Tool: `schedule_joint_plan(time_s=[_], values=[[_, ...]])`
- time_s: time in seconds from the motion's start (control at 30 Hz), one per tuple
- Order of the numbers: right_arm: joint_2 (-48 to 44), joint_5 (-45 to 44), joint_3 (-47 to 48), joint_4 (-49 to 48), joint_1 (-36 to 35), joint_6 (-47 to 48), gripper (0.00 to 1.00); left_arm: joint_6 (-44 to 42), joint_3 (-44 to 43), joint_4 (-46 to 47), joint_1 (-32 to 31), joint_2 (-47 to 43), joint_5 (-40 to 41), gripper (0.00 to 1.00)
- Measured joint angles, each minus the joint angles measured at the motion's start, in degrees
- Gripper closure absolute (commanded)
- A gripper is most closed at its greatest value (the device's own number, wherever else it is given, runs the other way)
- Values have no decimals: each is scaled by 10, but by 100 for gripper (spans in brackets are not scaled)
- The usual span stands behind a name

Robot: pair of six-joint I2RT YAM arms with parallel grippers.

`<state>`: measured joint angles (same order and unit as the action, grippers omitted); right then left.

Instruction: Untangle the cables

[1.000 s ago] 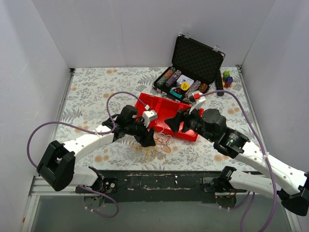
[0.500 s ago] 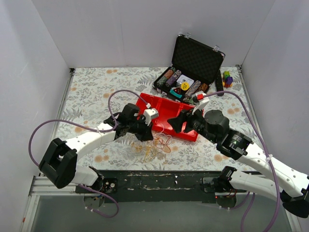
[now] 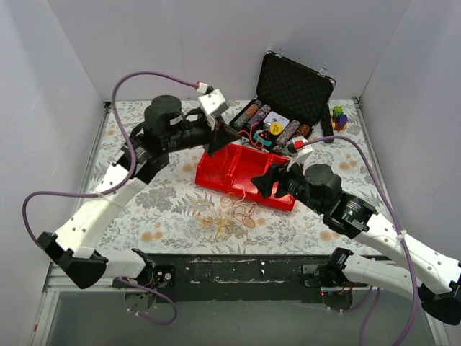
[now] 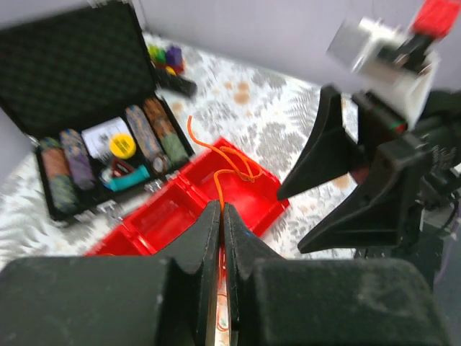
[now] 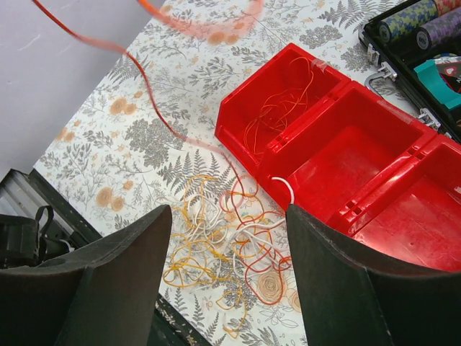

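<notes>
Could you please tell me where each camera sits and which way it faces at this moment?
Top external: above and behind the arm bases, looking down on the table; both arms show.
Left wrist: raised, looking down past the shut left fingers, pinching an orange cable, at the red tray and black case.
Right wrist: beside the tray, looking down between the open right fingers at the cables.
Shared: both wrist views show the red tray and that orange cable.
</notes>
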<state>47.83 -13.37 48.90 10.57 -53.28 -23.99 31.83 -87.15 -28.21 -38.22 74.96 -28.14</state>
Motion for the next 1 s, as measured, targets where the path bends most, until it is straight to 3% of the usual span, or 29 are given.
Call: schedule_joint_plan(time_s=[0.13,0.5,1.0], values=[[0,0,0,0,0,0,28,-9,-52,3,0,-33,39,100],[17,15,0,-2,0,2,23,-65,-151,131,0,-64,98,100],[84,60,9,-45,-1,19,19,-128,-281,262,0,21,130,100]])
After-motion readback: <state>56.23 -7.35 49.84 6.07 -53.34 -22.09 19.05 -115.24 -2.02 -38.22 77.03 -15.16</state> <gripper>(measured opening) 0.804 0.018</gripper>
